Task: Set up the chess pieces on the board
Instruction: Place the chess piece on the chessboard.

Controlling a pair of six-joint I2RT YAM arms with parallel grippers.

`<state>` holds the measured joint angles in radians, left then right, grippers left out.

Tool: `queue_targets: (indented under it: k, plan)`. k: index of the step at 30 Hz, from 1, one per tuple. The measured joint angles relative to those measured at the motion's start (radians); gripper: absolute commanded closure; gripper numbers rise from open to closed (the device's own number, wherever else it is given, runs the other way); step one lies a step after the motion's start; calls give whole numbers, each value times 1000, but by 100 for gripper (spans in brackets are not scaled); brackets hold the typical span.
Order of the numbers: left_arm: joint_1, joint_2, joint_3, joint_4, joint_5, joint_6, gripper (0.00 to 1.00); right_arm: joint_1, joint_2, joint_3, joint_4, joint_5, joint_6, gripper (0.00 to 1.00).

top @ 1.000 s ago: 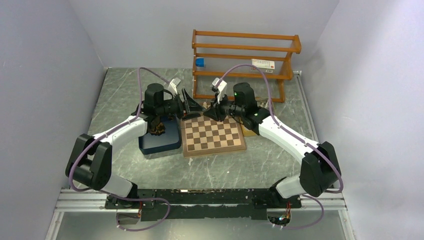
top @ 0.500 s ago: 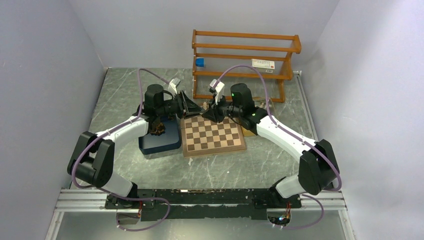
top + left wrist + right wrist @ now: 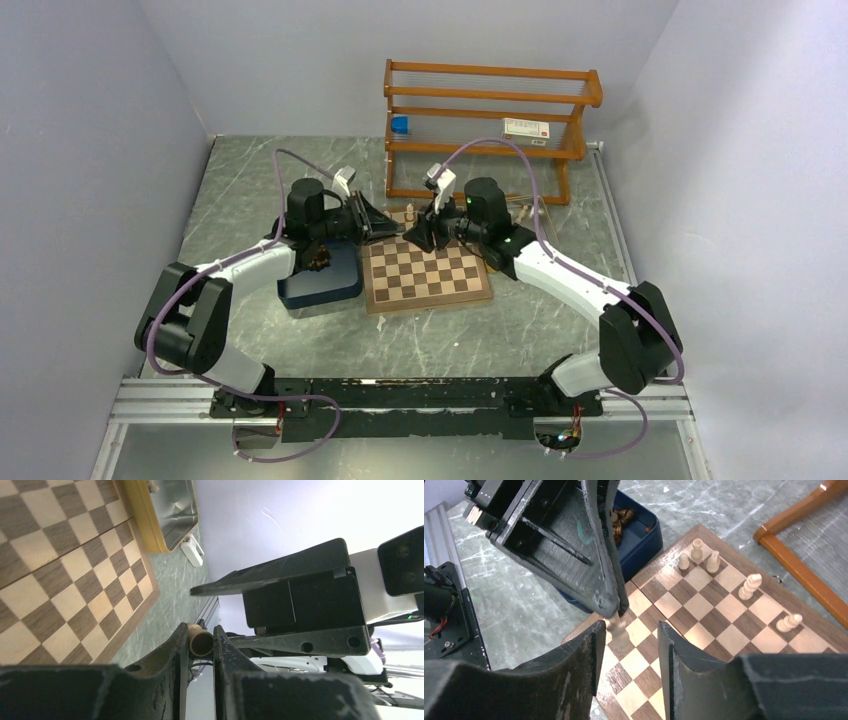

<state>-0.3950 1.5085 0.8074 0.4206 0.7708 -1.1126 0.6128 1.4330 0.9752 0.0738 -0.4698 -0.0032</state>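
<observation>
Left pincer (image 3: 200,630) pinching a chess piece (image 3: 617,625) above the board (image 3: 425,272); right pincer (image 3: 629,628) spread, fingers flanking it. Pale pieces (image 3: 749,586) line the board's far edge.

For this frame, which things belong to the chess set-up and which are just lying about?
Job: board; pale pieces on it; dark pieces in the blue tray; chess piece held in the left gripper.
Lying about: wooden rack; blue block and white card on it.
</observation>
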Motion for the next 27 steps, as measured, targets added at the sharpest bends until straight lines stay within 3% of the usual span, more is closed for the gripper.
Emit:
queue_targets:
  k: [5, 10, 16, 20, 27]
  plan:
    - [28, -10, -97, 108, 0, -124, 90, -4, -82, -137, 156, 50, 138, 42]
    - [45, -36, -197, 334, -10, -324, 93, -6, -163, -252, 402, 82, 389, 46]
    - [47, -13, -312, 652, -57, -597, 94, -7, -129, -286, 613, 82, 631, 52]
    - [47, 24, -336, 793, -88, -722, 94, -6, -95, -286, 677, 73, 705, 48]
    - [47, 29, -351, 872, -121, -797, 95, 12, -53, -286, 719, 67, 780, 45]
